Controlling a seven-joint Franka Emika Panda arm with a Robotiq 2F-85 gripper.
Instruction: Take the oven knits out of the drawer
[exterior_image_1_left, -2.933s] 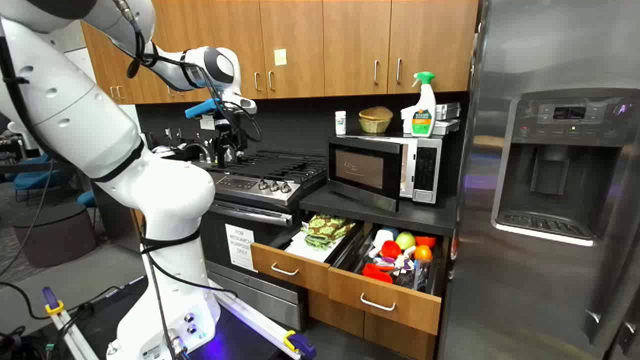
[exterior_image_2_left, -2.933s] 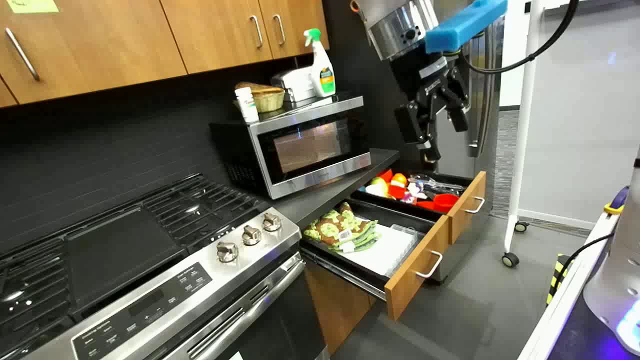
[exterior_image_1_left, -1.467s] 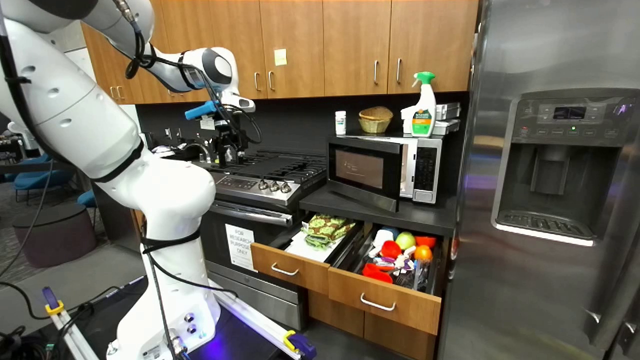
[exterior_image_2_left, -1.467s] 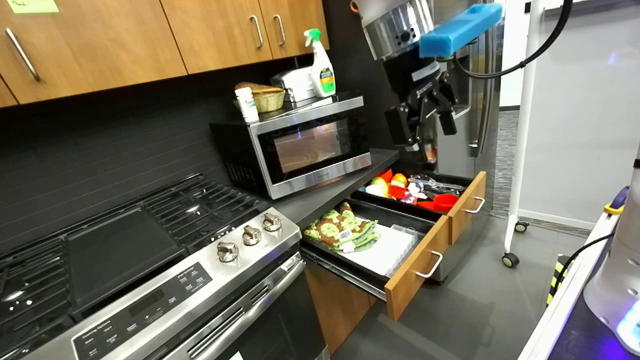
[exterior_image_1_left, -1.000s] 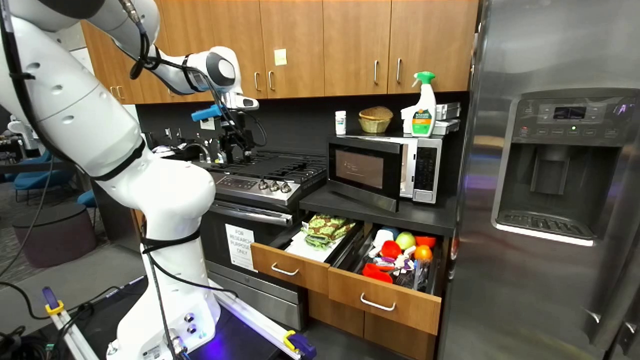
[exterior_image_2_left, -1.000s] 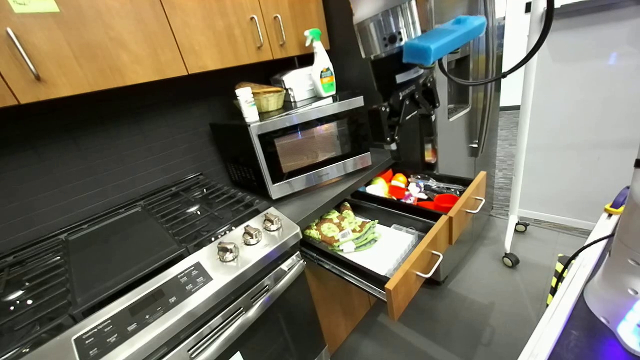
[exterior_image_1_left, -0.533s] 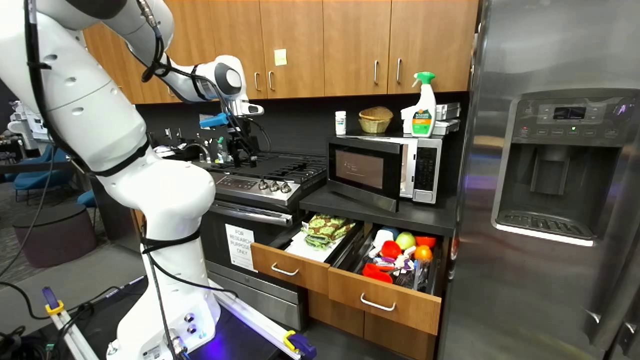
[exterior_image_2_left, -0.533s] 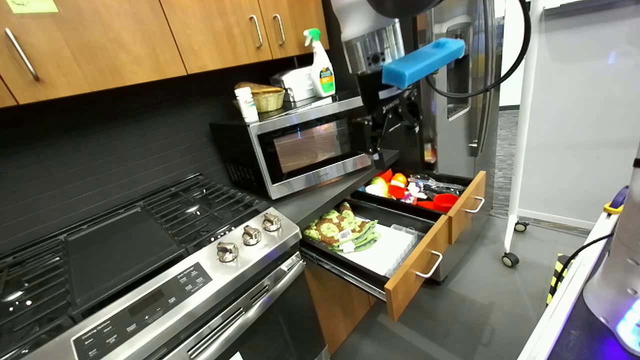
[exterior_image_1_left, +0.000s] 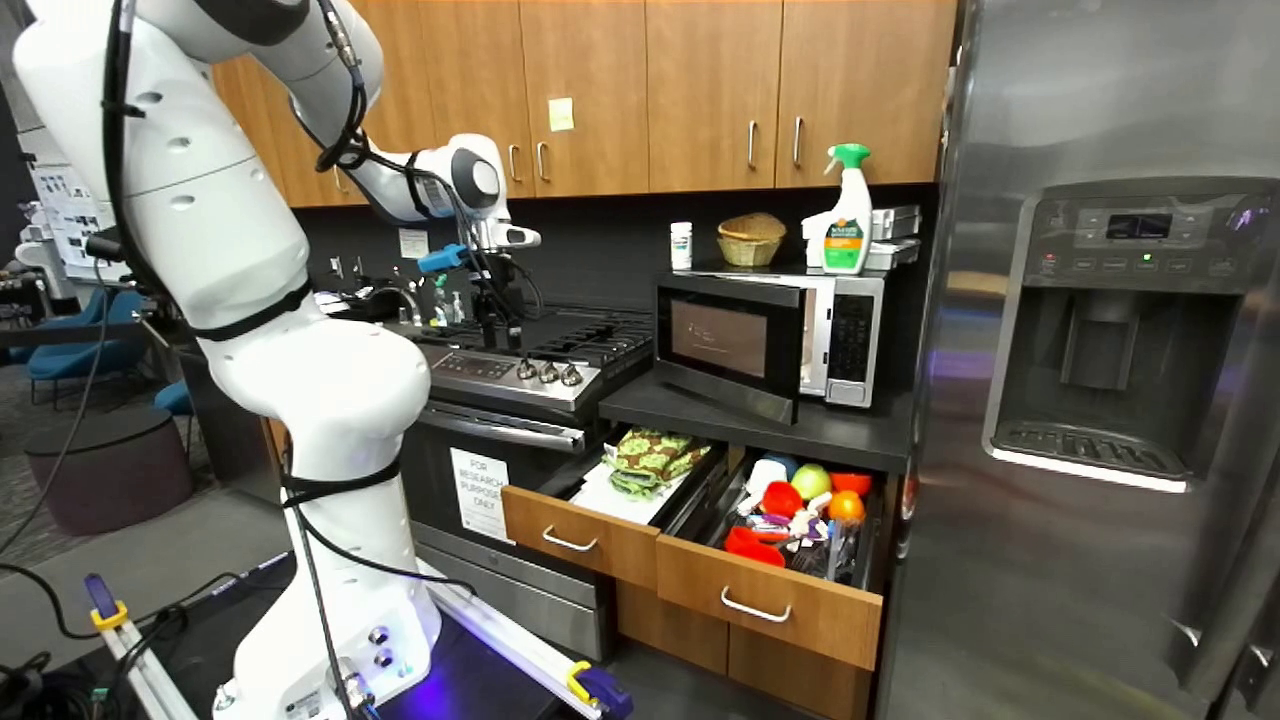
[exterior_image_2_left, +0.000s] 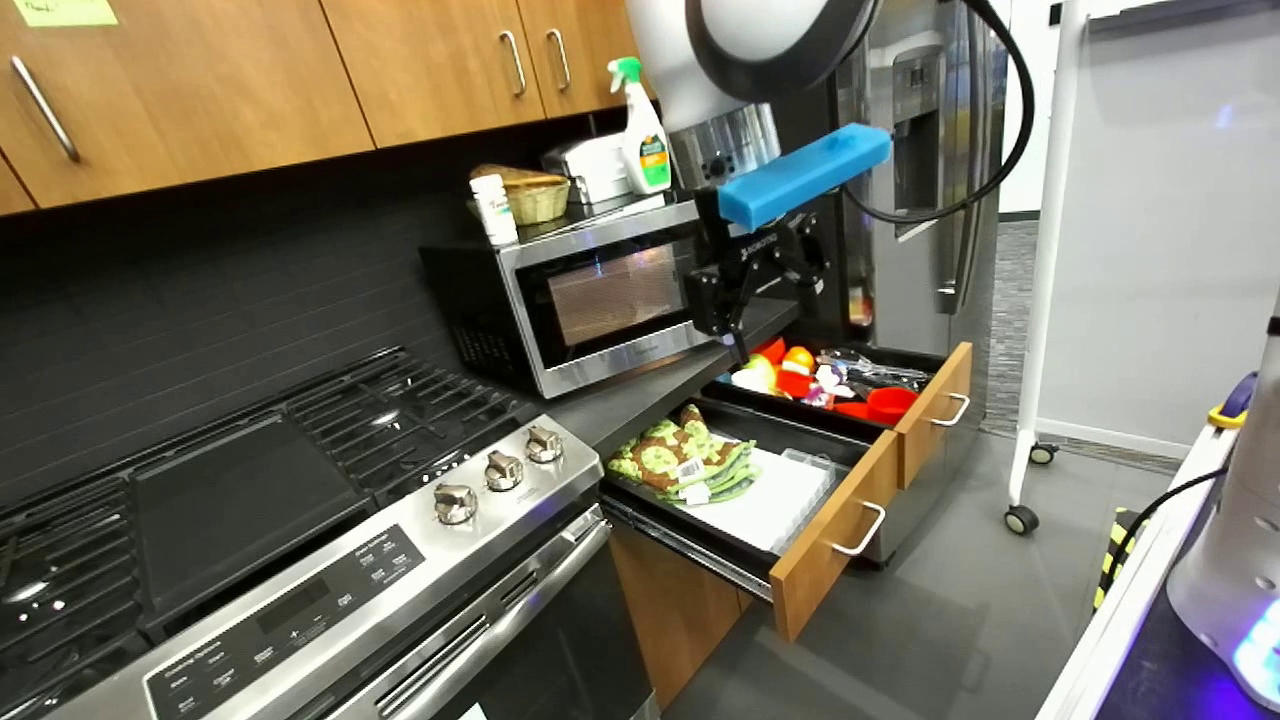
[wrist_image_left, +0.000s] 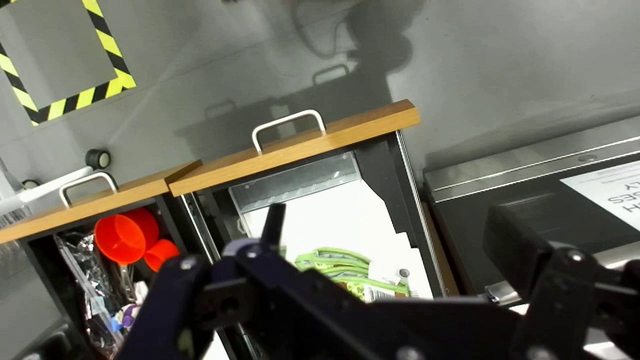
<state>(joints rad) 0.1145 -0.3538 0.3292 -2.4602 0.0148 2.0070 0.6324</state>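
The oven knits, a floppy green and brown patterned bundle with white tags, lie at the back of the open drawer on a white sheet. They show in both exterior views (exterior_image_1_left: 652, 462) (exterior_image_2_left: 672, 458) and partly in the wrist view (wrist_image_left: 340, 262), where my gripper hides the rest. The wooden drawer (exterior_image_2_left: 830, 555) is pulled out; its front also shows in the wrist view (wrist_image_left: 300, 148). My gripper (exterior_image_2_left: 762, 295) points down, open and empty, well above the drawers and apart from the knits. Its fingers are spread wide in the wrist view (wrist_image_left: 395, 240).
A neighbouring open drawer (exterior_image_1_left: 770, 598) holds red cups, toy fruit and utensils. The counter edge (exterior_image_2_left: 640, 405) overhangs the back of the drawers. A microwave (exterior_image_2_left: 620, 300) with its door ajar carries a spray bottle (exterior_image_1_left: 847, 215). The stove (exterior_image_2_left: 455, 503) stands beside the drawer.
My gripper, still open, has moved lower over the last second, shifting right in one exterior picture and left in another. The drawers and oven knits have not moved.
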